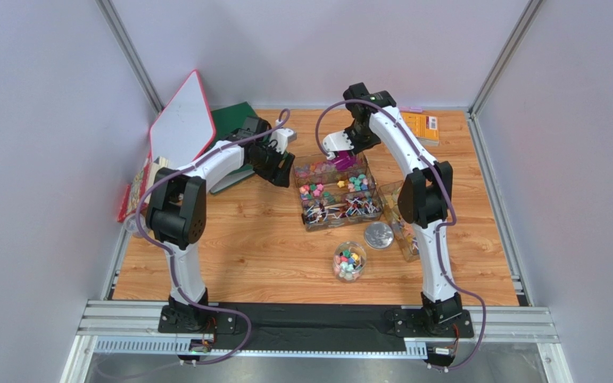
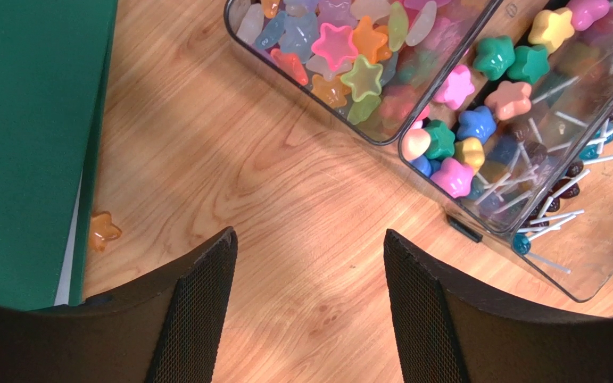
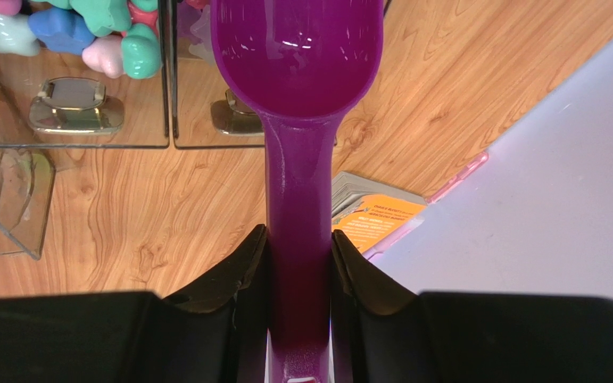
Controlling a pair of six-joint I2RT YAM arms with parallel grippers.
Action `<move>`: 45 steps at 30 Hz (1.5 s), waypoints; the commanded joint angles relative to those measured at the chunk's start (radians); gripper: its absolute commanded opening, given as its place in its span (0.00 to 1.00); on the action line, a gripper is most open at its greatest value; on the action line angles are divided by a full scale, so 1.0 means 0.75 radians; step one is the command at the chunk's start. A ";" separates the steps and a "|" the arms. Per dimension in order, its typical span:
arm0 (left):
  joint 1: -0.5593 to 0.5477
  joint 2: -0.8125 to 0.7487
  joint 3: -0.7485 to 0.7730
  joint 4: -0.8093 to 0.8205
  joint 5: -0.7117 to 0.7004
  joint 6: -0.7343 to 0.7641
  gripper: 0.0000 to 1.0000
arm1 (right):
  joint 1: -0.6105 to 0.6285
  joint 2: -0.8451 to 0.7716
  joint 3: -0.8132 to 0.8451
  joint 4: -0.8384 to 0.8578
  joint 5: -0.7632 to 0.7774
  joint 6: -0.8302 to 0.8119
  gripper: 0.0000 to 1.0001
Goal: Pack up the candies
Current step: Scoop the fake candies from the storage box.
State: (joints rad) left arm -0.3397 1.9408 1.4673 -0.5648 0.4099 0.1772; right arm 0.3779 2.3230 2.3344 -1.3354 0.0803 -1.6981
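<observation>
wooden table [image 1: 246,247] seen from above w/ two robot arms. the candies [image 1: 338,191] sit mostly in a clear tray [image 1: 302,209] mid-table, sorted by compartment: star and shell shapes toward the far side, lollipops in the near part. the lollipop sticks lie flat, crossing at mixed angles; in the left wrist view most slant up toward the right. more candies fill a small round clear pot [image 1: 336,257] close to the tray's near edge, and one orange star candy [image 2: 103,230] lies alone on the wood beside the edge of a green folder [image 2: 30,120]. left arm: elbow raised, forearm reaching fwd and to the right, left gripper [image 2: 310,243] tipped down at bare wood just left of the tray, fingers spread apart, gripping nothing. right arm: stretched far up the table, then bent back at the wrist so the right gripper [image 3: 299,243] faces the tray's far end. it's clamped on the handle of a purple scoop [image 3: 298,96]; the scoop's long axis runs straight out from the fingers, hollow side toward the wrist camera, bowl by the tray's metal latches [image 3: 74,104]. a round lid [image 1: 378,234] lies just in front of the tray's near right corner.
</observation>
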 commanded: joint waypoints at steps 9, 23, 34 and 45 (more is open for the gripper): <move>0.015 -0.088 -0.044 0.078 0.069 -0.062 0.74 | 0.087 0.142 0.129 -0.422 0.030 0.061 0.00; 0.015 -0.039 -0.067 0.123 0.069 -0.075 0.73 | 0.116 0.228 0.119 -0.345 -0.029 0.127 0.00; 0.019 0.012 -0.054 0.103 0.053 -0.087 0.73 | 0.108 0.249 0.111 -0.291 -0.199 0.147 0.00; 0.034 0.049 0.015 0.015 0.028 -0.087 0.73 | 0.102 0.224 0.070 -0.287 -0.408 0.188 0.00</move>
State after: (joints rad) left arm -0.3237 1.9594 1.4216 -0.5228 0.4320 0.1162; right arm 0.4438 2.4836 2.4020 -1.3254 -0.1040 -1.5814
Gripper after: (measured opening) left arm 0.737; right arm 0.298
